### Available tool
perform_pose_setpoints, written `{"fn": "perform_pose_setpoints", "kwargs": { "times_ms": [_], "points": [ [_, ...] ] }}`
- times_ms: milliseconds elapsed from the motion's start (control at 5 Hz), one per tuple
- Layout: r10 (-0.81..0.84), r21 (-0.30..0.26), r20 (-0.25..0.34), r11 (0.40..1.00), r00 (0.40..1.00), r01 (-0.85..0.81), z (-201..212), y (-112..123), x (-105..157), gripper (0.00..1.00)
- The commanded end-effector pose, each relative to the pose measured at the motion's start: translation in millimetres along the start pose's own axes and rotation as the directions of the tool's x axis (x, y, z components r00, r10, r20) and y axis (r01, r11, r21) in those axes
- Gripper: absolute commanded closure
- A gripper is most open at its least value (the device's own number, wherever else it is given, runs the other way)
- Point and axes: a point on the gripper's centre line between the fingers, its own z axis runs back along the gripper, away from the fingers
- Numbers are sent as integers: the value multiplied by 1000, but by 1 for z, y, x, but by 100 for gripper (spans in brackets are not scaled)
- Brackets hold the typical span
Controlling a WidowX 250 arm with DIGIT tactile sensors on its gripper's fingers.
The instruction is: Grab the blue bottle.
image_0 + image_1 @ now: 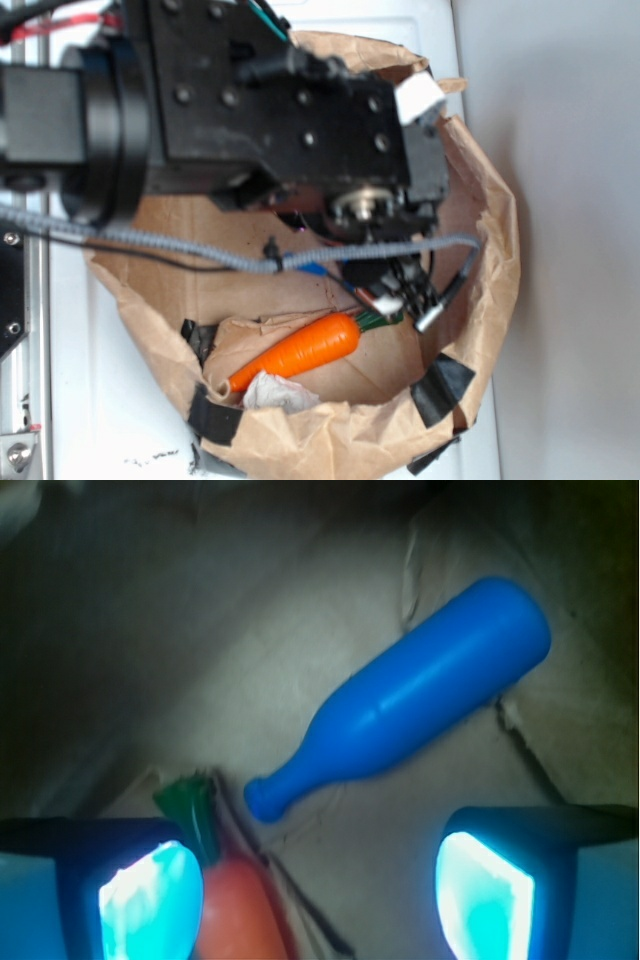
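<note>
The blue bottle (420,700) lies on its side on the brown paper floor in the wrist view, neck pointing down-left towards me. In the exterior view only a small blue bit of it (312,268) shows under the arm and cable. My gripper (315,900) is open and empty, its two pads wide apart. It is just short of the bottle's neck and does not touch it. In the exterior view the gripper (408,308) hangs inside the paper bag.
An orange toy carrot (235,910) with a green top lies beside my left pad; it also shows in the exterior view (300,352). The brown paper bag's rim (495,300) surrounds the spot, with black tape (440,388) and a crumpled white scrap (275,393).
</note>
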Motion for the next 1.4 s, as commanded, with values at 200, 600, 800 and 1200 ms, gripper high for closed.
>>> {"fn": "perform_pose_setpoints", "kwargs": {
  "times_ms": [200, 600, 800, 1200],
  "points": [
    [74, -23, 105, 997, 992, -72, -33, 3, 23, 0],
    [93, -1, 141, 996, 986, -94, -44, 9, 10, 0],
    [122, 4, 182, 992, 976, -125, -46, 20, -3, 100],
    [86, 7, 187, 996, 979, -89, -34, 29, -19, 100]
  ]
}}
